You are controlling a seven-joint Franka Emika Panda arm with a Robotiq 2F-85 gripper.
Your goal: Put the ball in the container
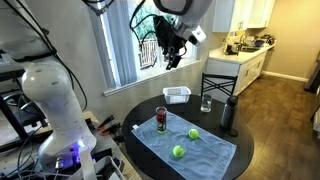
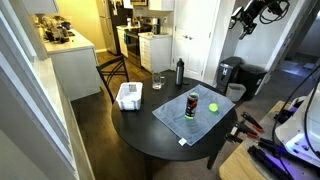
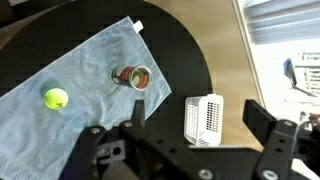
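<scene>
Two yellow-green balls [image 1: 193,132] [image 1: 178,151] lie on a blue cloth [image 1: 205,152] on the round black table. Only one ball shows in an exterior view [image 2: 212,106] and in the wrist view [image 3: 55,98]. The container [image 1: 177,95] is a small whitish tub with perforated walls. It stands off the cloth near the table's edge, in both exterior views [image 2: 129,96] and in the wrist view [image 3: 204,120]. My gripper [image 1: 170,45] [image 2: 245,18] [image 3: 178,128] is open and empty, high above the table, far from both balls and the container.
A red can [image 1: 161,119] [image 2: 192,103] [image 3: 132,77] stands on the cloth near the balls. A drinking glass [image 1: 205,103] [image 2: 158,82] and a dark bottle [image 1: 229,115] [image 2: 180,71] stand on the table [image 1: 135,125]. A chair [image 1: 218,85] stands behind it.
</scene>
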